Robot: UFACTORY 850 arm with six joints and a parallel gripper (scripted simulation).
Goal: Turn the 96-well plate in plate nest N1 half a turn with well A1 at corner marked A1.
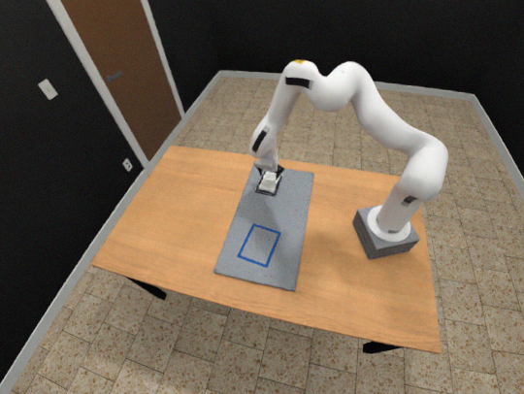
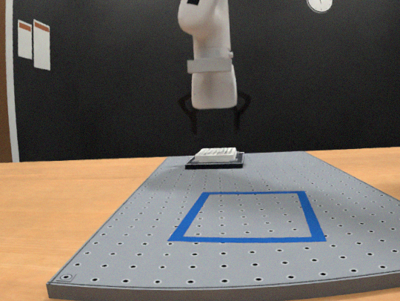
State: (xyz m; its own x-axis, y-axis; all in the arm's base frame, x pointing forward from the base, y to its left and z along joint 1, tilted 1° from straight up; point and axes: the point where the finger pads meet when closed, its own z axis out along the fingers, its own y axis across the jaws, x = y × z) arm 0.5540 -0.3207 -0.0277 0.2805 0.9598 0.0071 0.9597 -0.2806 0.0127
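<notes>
The white 96-well plate (image 1: pixel 268 182) (image 2: pixel 215 154) lies in the dark plate nest (image 1: pixel 270 192) (image 2: pixel 215 165) at the far end of the grey perforated board (image 1: pixel 281 228) (image 2: pixel 148 230). It looks level in the exterior view. I cannot make out the cut-off corner or the A1 mark. My gripper (image 2: pixel 215 127) (image 1: pixel 272 171) is open and empty. It hangs straight above the plate with a clear gap between the fingertips and the plate's top.
A blue outlined rectangle (image 1: pixel 242 243) (image 2: pixel 185 227) is marked on the near half of the board. The board lies on a wooden table (image 1: pixel 170 218) (image 2: pixel 55 207). The arm's grey base block (image 1: pixel 383 243) stands at the table's right side.
</notes>
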